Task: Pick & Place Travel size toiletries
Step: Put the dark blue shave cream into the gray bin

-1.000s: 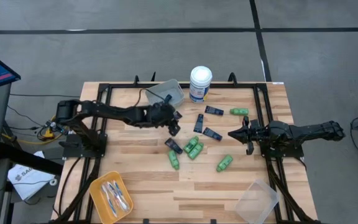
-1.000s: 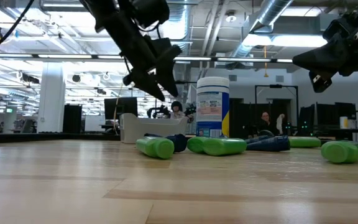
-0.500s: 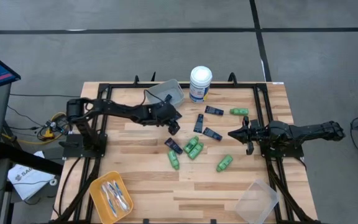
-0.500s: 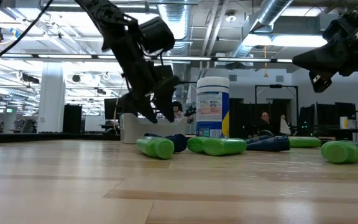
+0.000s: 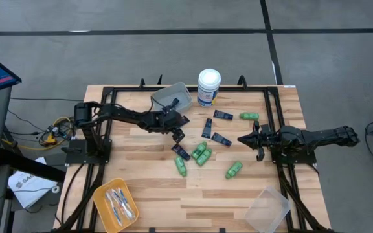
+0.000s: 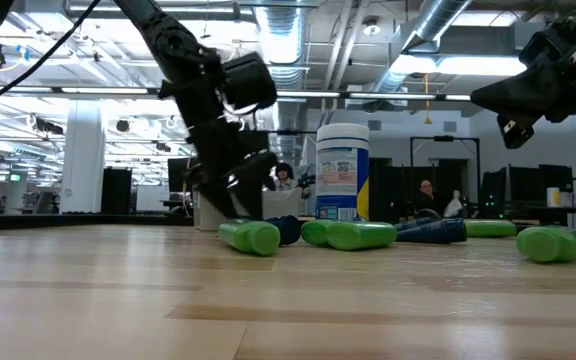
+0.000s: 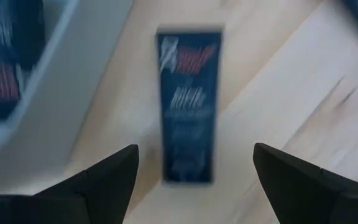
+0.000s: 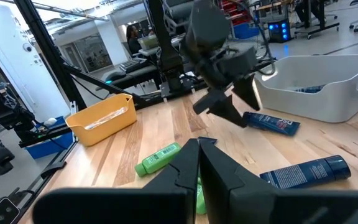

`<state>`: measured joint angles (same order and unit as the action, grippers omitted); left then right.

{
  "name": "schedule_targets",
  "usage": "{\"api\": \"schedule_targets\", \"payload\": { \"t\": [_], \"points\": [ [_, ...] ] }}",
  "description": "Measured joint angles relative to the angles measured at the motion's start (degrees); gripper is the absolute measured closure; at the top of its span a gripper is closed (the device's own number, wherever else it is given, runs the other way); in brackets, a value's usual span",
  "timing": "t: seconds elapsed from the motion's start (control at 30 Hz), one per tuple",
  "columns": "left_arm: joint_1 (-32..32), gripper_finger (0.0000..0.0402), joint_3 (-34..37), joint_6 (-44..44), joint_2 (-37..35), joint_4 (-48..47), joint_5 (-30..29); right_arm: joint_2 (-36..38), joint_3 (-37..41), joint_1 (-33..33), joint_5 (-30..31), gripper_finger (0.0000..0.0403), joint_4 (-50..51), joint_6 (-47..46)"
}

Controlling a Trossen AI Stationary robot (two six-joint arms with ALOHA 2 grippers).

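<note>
My left gripper is open and low over the table, just in front of the grey bin. One dark navy flat tube lies flat on the wood below it, between and ahead of the two fingers, beside the bin wall. In the high view the gripper hides that tube. Other navy tubes and green bottles lie scattered mid-table. My right gripper is shut and hangs above the table's right side.
A tall white canister stands at the far edge beside the grey bin, which holds navy tubes. An orange bin with toothbrushes sits at the near left, a clear bin at the near right. Bare wood lies between these two.
My left gripper has come down from well above the table to just over it, shifting slightly toward the table's left, and stays open. The right arm and the toiletries have kept still.
</note>
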<state>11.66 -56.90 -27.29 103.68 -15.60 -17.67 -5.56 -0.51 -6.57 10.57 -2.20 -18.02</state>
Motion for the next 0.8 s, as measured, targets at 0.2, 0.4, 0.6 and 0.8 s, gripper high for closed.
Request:
{"api": "schedule_targets", "payload": {
  "t": [0.2, 0.4, 0.6, 0.8],
  "points": [
    [-0.1, 0.0096, 2.8, -3.2, 0.0, 0.6, 3.1, 0.0, 0.0, 0.0, 0.0, 0.0397, 0.0, 0.0],
    [-0.2, 0.012, 3.4, -3.2, 0.0, 1.8, 2.7, 0.0, 0.0, 0.0, 0.0, 0.0397, 0.0, 0.0],
    [0.0, 0.0122, 3.4, -3.2, 0.0, 4.5, 1.6, 0.0, 0.0, 0.0, 0.0, 0.0397, 0.0, 0.0],
    [0.0, 0.0128, 3.4, -2.7, 0.0, 5.5, 0.6, 0.0, 0.0, 0.0, 0.0, 0.0397, 0.0, 0.0]
  ]
}}
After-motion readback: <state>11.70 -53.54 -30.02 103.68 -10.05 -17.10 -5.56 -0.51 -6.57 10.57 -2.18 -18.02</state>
